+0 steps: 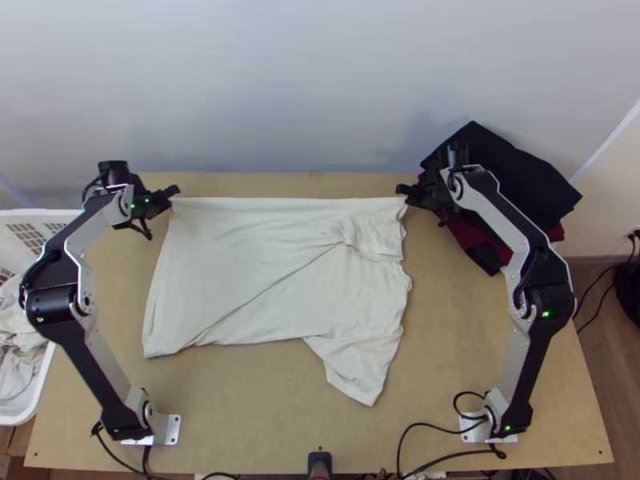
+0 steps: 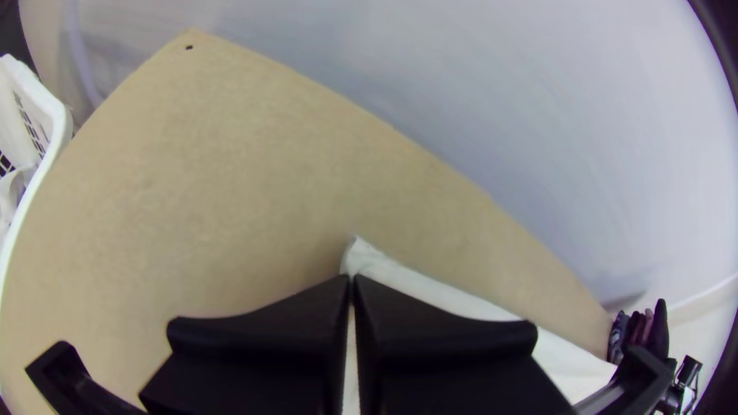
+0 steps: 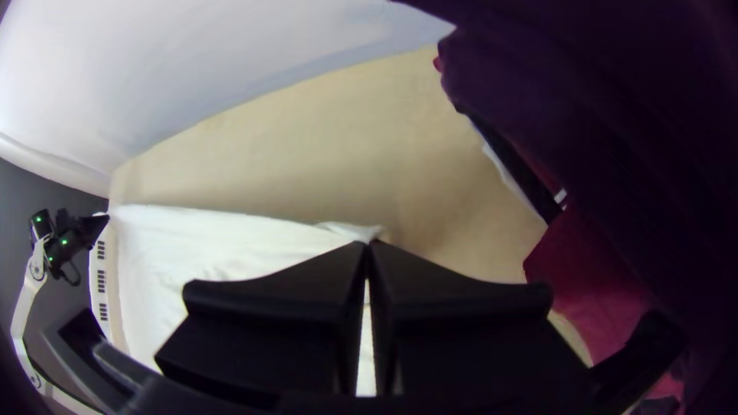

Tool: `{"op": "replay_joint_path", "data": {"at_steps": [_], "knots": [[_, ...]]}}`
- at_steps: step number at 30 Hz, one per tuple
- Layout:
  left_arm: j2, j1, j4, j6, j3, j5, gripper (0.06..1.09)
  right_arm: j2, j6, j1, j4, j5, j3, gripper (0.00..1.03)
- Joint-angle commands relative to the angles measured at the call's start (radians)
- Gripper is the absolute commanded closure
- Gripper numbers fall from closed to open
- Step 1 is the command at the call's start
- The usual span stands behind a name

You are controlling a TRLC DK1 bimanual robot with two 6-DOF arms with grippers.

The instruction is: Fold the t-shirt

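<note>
In the top view my left gripper [image 1: 174, 194] and my right gripper [image 1: 402, 194] hold the two far corners of the cream t-shirt [image 1: 240, 256], its far edge stretched straight between them. The left wrist view has my left gripper [image 2: 352, 280] shut on a corner of the shirt [image 2: 430, 290]. Likewise, my right gripper [image 3: 367, 244] is shut on the other corner of the shirt [image 3: 223, 238] in the right wrist view. Toward the near side the cloth lies on the table, with a diagonal crease, a bunched patch at right and one part hanging out toward the near edge.
A pile of dark and red clothes [image 1: 512, 176] lies at the table's far right, close by the right gripper. A white basket [image 1: 40, 392] with light cloth stands at the left. Bare wooden table [image 1: 256, 408] spreads nearer than the shirt.
</note>
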Motion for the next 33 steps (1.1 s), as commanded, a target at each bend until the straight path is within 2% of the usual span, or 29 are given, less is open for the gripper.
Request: {"op": "replay_joint_path", "data": {"at_steps": [1, 6, 16, 21, 30, 31, 33], "knots": [[-0.076, 0.029, -0.015, -0.023, -0.032, 0.037, 1.05, -0.047, 0.015, 0.011, -0.058, 0.009, -0.001, 1.0], [-0.121, 0.061, -0.015, -0.014, -0.102, 0.068, 1.05, -0.092, 0.015, 0.028, -0.108, 0.009, -0.056, 1.0], [-0.233, 0.101, 0.0, 0.02, -0.294, 0.112, 1.05, -0.197, 0.012, 0.051, -0.11, 0.009, -0.233, 1.0], [-0.29, 0.101, 0.051, 0.04, -0.4, 0.112, 1.05, -0.225, 0.013, 0.065, -0.082, 0.011, -0.314, 1.0], [-0.349, 0.093, 0.052, 0.073, -0.509, 0.112, 1.03, -0.279, 0.032, 0.085, -0.03, 0.011, -0.438, 1.0], [-0.36, 0.092, 0.052, 0.073, -0.52, 0.112, 0.97, -0.289, 0.035, 0.085, -0.021, 0.011, -0.453, 0.97], [-0.376, 0.093, 0.051, 0.073, -0.544, 0.12, 0.86, -0.317, 0.038, 0.087, -0.01, 0.012, -0.481, 0.8]]}}
